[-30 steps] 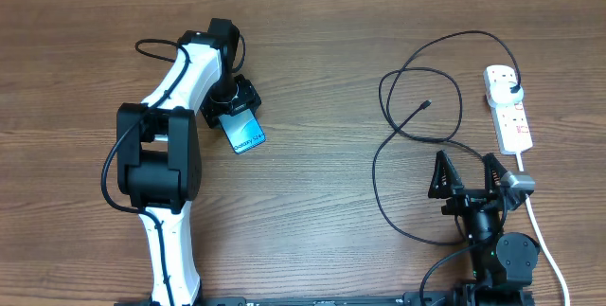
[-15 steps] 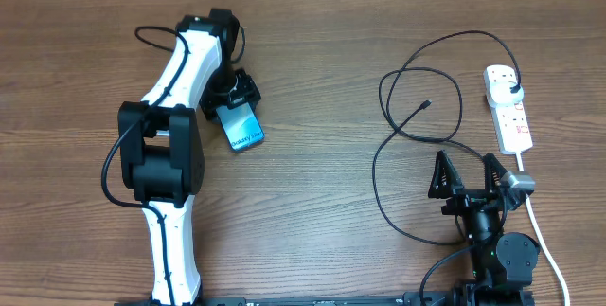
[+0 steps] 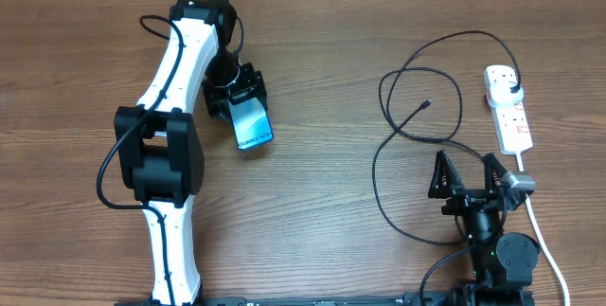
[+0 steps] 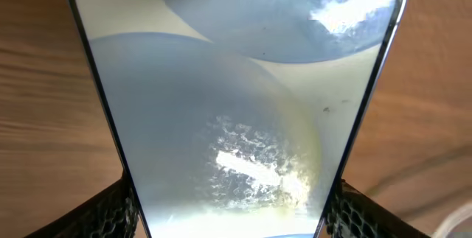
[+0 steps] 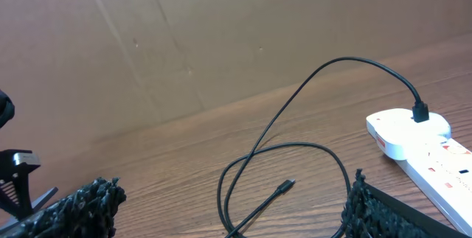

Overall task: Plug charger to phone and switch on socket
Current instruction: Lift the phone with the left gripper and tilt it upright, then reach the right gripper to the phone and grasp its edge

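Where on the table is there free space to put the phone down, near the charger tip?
The widest bare wood is the middle of the table, between the phone in the left gripper and the charger loops. The right side is crowded with those loops, the socket and the open right gripper.

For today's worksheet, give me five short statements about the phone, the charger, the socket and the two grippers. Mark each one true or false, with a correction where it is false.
1. The left gripper grips the phone. True.
2. The charger is plugged into the phone. False: its connector tip lies loose on the table, well away from the phone.
3. The charger's black plug sits in the socket. True.
4. The right gripper holds the cable. False: it is open and empty, with the cable lying beside it.
5. The socket lies on the left arm's side. False: it lies on the right arm's side.
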Motion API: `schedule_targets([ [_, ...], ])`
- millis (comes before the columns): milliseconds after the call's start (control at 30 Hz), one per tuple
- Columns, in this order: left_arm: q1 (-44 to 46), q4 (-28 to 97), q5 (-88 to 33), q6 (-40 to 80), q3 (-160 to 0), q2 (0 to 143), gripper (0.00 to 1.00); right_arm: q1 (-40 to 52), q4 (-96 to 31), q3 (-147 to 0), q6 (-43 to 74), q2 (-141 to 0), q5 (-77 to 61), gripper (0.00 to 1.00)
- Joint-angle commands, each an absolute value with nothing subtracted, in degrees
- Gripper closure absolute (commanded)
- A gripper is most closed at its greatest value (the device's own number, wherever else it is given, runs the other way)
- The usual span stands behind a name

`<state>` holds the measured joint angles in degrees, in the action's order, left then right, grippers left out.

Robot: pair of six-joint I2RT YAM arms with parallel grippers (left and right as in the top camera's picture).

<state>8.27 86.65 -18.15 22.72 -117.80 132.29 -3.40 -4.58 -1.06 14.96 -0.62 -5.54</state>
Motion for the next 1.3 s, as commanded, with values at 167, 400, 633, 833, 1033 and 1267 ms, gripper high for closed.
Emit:
schedule_targets([
  [167, 8.69, 91.79, -35.22, 12.91, -119.48, 132.25, 0.39, -3.73, -4.38, -0.45, 14.74, -0.16, -5.21, 0.0],
  [400, 8.67, 96.88, -42.76, 7.64, -119.46, 132.25, 0.42, -3.73, -4.4, -0.45, 14.74, -0.16, -5.21, 0.0],
  [633, 8.67, 96.86, -51.13, 7.88, -119.46, 132.22, 0.41, -3.73, -4.38, -0.45, 14.74, -0.16, -5.21, 0.0],
  [833, 8.64, 96.86, -57.08, 7.9, -119.46, 132.22, 0.41, -3.73, -4.19, -0.45, 14.74, -0.16, -5.23, 0.0],
  [1033, 8.54, 96.86, -60.34, 8.23, -119.46, 132.22, 0.41, -3.73, -3.2, -0.45, 45.78, -0.16, -19.33, 0.0],
  [1267, 8.56, 96.86, -63.09, 8.8, -119.46, 132.22, 0.41, -3.73, 0.23, -0.45, 79.64, -0.16, -25.52, 0.0],
])
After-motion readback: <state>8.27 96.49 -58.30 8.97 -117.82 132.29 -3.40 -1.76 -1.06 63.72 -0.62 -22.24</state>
